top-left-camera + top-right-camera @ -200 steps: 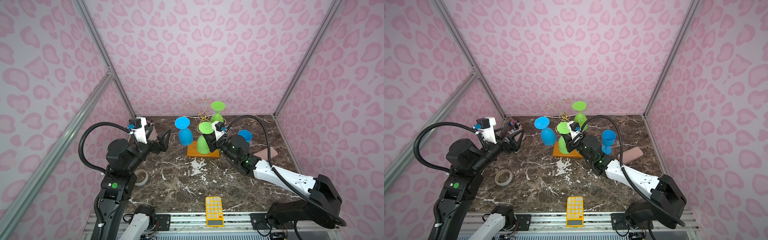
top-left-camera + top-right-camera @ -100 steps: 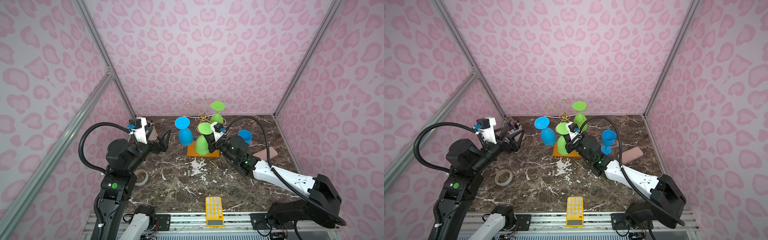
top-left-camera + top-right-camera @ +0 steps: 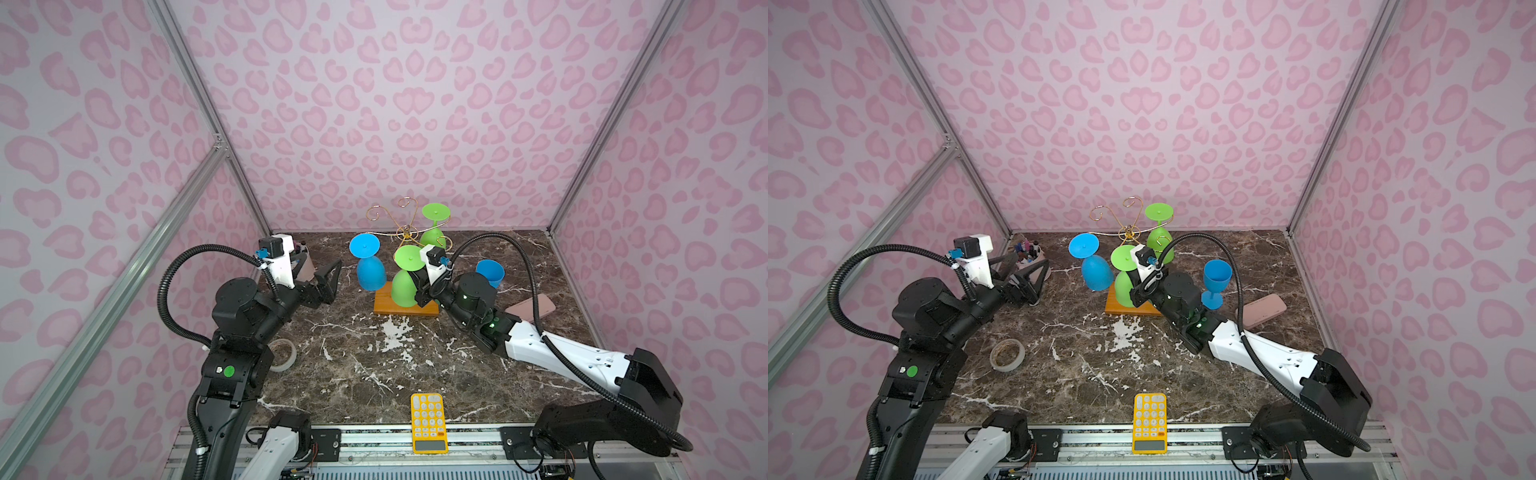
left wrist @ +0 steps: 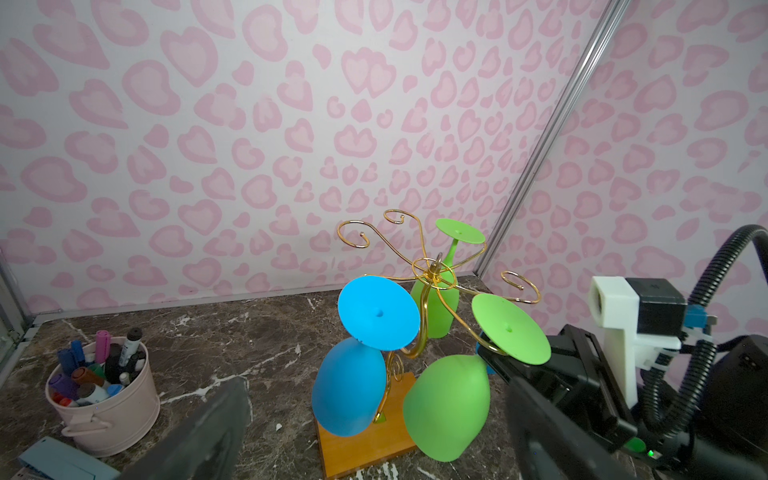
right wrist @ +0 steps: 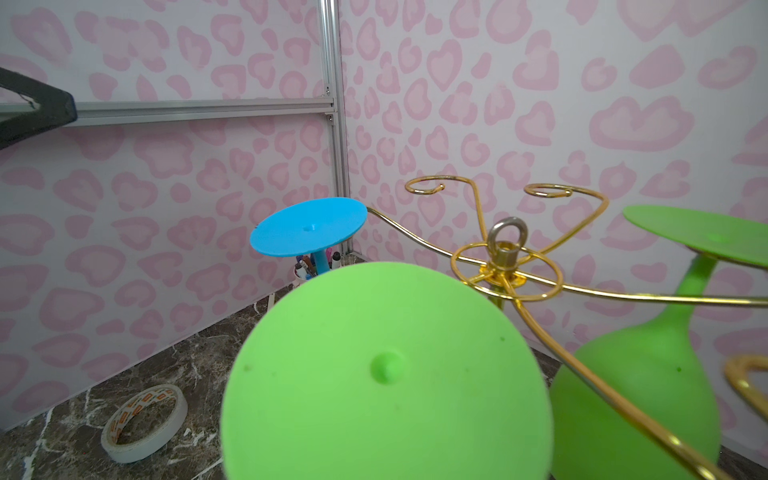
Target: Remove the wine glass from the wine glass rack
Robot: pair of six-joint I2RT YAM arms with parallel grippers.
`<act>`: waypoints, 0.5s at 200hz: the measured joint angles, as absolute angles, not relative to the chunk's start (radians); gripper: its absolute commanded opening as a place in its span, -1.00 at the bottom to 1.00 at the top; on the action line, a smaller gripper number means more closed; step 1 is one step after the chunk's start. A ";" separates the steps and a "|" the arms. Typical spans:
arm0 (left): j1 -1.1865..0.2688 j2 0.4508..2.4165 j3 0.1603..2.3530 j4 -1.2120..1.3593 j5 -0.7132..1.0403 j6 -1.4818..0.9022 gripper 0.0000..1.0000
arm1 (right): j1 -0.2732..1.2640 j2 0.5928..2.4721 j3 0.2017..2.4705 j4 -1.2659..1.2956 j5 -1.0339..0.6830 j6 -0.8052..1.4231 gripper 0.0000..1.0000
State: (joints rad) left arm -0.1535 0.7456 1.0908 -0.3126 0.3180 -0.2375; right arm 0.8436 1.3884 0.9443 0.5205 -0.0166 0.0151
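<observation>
Right hand (image 4: 492,360) tighter on wine glass (image 4: 446,409)

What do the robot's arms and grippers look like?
The left arm and right arm are black with white links; each has a ribbed black hose, a green dot and a white camera mount. The left gripper and right gripper have black fingers.

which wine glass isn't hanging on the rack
The blue glass standing upright right of the rack; the other blue one and both green ones hang upside down.
</observation>
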 measured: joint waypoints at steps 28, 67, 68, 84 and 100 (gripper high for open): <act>-0.154 0.745 1.091 -0.313 0.318 -0.235 0.95 | 0.859 1.392 0.950 0.517 -0.020 0.003 -1.00; -0.154 0.742 1.091 -0.313 0.318 -0.234 0.95 | 0.870 1.406 0.970 0.503 -0.023 -0.011 -1.00; -0.154 0.742 1.091 -0.313 0.318 -0.234 0.95 | 0.870 1.407 0.970 0.503 -0.023 -0.012 -1.00; -0.154 0.741 1.091 -0.313 0.318 -0.234 0.95 | 0.870 1.412 0.978 0.500 -0.023 -0.012 -1.00; -0.154 0.740 1.091 -0.314 0.318 -0.234 0.95 | 0.871 1.418 0.984 0.498 -0.021 -0.015 -1.00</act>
